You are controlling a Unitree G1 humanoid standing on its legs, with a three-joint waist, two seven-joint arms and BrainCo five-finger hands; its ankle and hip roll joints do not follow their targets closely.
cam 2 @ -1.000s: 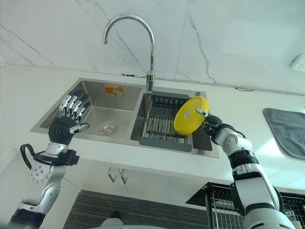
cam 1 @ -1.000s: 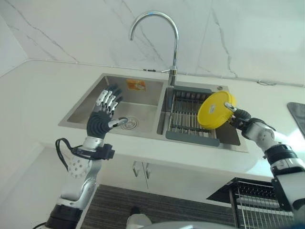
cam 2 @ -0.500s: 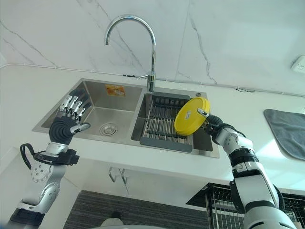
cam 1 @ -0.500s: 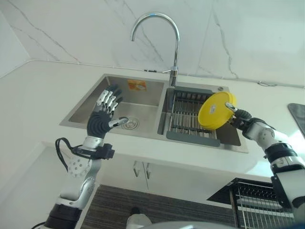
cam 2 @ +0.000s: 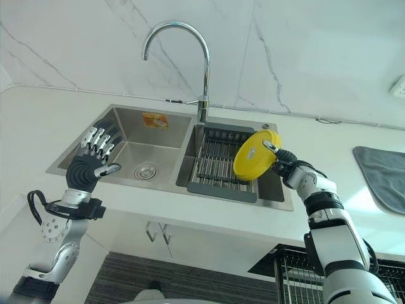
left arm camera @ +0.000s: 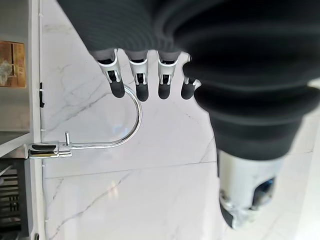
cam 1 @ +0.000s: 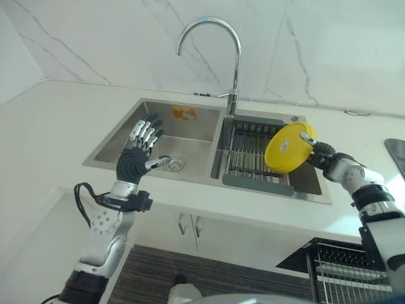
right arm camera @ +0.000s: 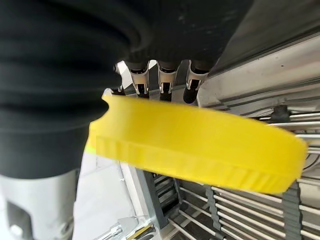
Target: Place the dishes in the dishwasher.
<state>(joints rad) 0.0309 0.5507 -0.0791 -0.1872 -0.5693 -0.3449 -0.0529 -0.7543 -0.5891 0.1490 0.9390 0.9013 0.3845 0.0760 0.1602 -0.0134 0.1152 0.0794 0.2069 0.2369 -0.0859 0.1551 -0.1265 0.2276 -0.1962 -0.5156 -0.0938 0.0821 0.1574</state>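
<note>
A round yellow dish (cam 1: 288, 147) is held on edge above the right sink basin, over the metal rack (cam 1: 253, 154). My right hand (cam 1: 321, 152) is shut on the yellow dish (right arm camera: 200, 147), thumb on its face and fingers (right arm camera: 165, 82) behind its rim. My left hand (cam 1: 137, 155) is raised over the front rim of the left basin, fingers (left arm camera: 141, 82) straight and spread, holding nothing.
A double steel sink (cam 1: 161, 142) is set in a white counter (cam 1: 50, 126), with a curved tap (cam 1: 215, 44) behind it. An open dishwasher rack (cam 1: 345, 272) lies low on the right. A grey cloth (cam 2: 383, 174) rests on the counter far right.
The whole picture has shifted slightly, so the camera moved. The right hand still holds the yellow dish over the rack; the left hand has stayed in place.
</note>
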